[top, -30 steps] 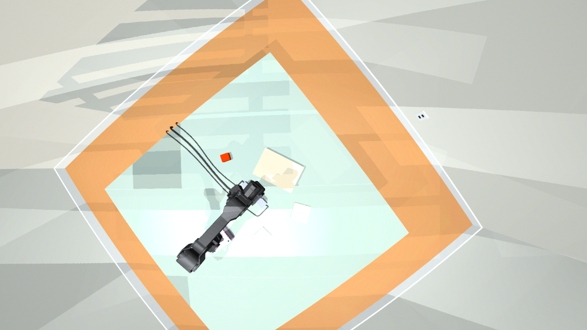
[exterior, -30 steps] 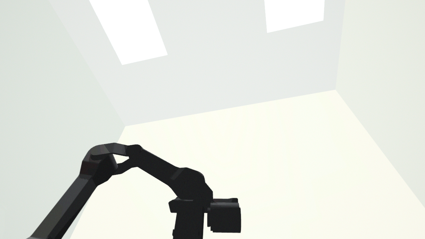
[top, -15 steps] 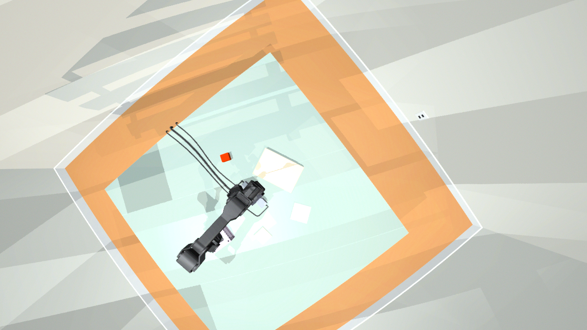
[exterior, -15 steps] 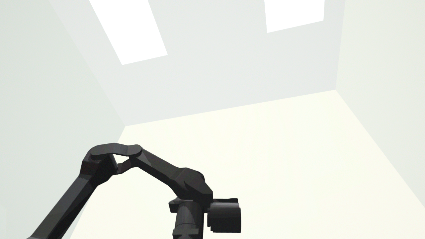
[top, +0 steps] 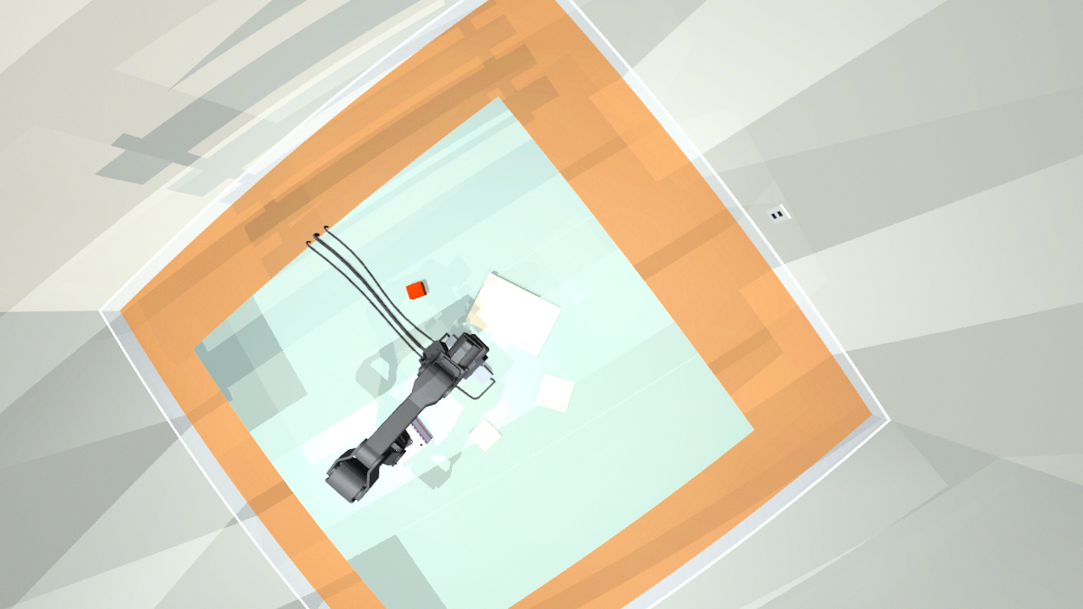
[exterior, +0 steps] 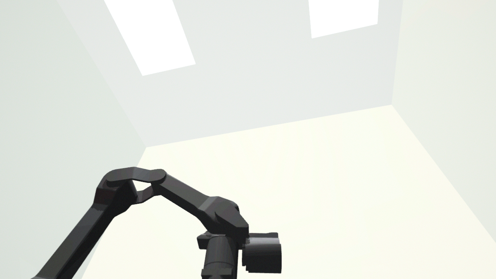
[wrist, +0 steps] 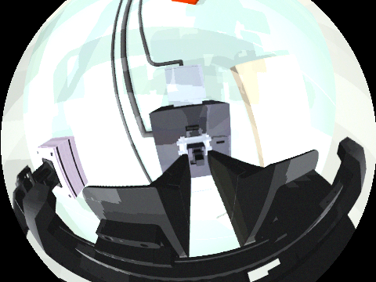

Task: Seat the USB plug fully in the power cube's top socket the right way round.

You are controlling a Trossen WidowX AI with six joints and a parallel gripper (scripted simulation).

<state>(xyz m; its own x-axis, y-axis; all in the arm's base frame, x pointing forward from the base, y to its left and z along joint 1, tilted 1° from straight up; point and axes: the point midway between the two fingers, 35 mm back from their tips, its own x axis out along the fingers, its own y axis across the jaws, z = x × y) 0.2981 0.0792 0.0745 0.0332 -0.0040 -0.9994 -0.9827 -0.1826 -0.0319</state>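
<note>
Tool [wrist: 197, 157] slightly parted, released; apparent USB plug [wrist: 198, 157] lies ahead, between 2 fingertip lines, over power cube [wrist: 166, 135].

A dark, jointed robot arm [exterior: 180, 194] fills the lower left and centre; one link rises from the bottom left corner to a bent elbow [exterior: 119, 178] with a small gap showing pale wall; a second link slopes down to the right, ending in a wrist [exterior: 225, 215] with an upright cylinder beneath and a rounded block [exterior: 262, 255] beside it; above, two bright white panels [exterior: 155, 38] sit in a pale grey ceiling [exterior: 249, 76]; a cream wall [exterior: 329, 180] stands behind.
</note>
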